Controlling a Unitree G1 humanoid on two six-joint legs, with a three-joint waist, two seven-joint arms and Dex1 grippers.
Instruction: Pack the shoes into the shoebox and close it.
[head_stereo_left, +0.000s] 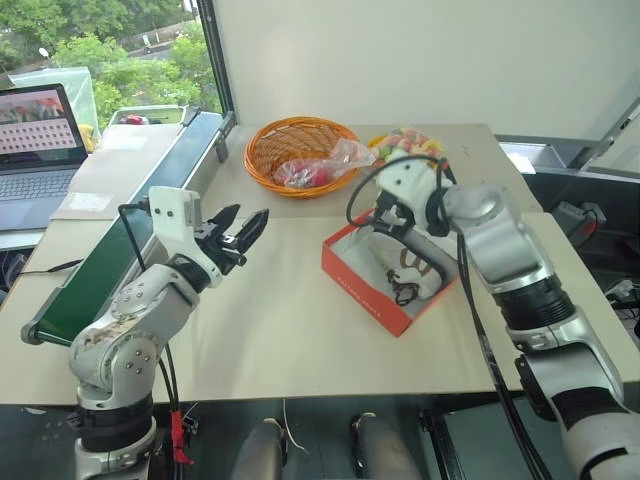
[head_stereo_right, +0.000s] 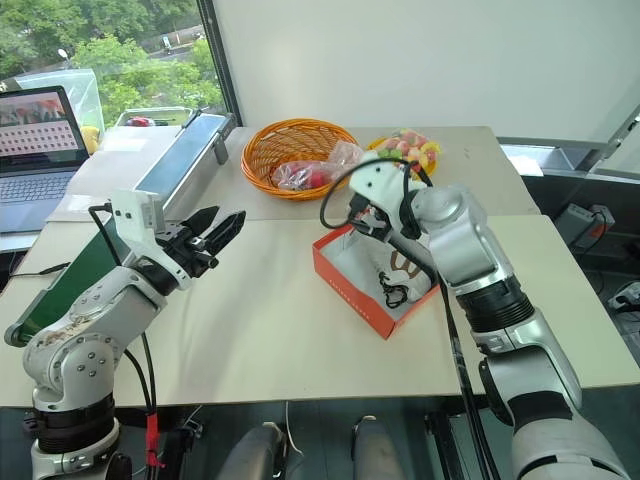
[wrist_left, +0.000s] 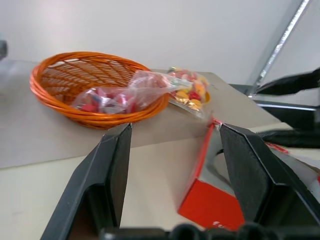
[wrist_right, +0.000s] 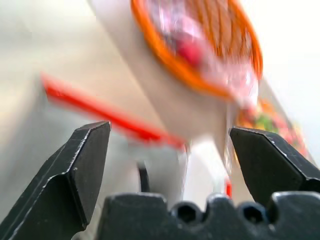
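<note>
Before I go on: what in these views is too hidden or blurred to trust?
- How many shoes lie in the shoebox: head views, the right arm covers its far half.
- Shoebox lid: cannot be made out.
- Shoebox interior in right wrist view: motion-blurred.
- Bagged contents of the orange basket: too small.

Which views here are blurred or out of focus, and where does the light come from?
Right wrist view: the round orange wicker basket and red cardboard shoebox are smeared, while the black fingers stay crisp. Left wrist view: mildly soft throughout. Eye views: sharp, with even daylight from the window at the far left and only faint shadows on the beige table.
</note>
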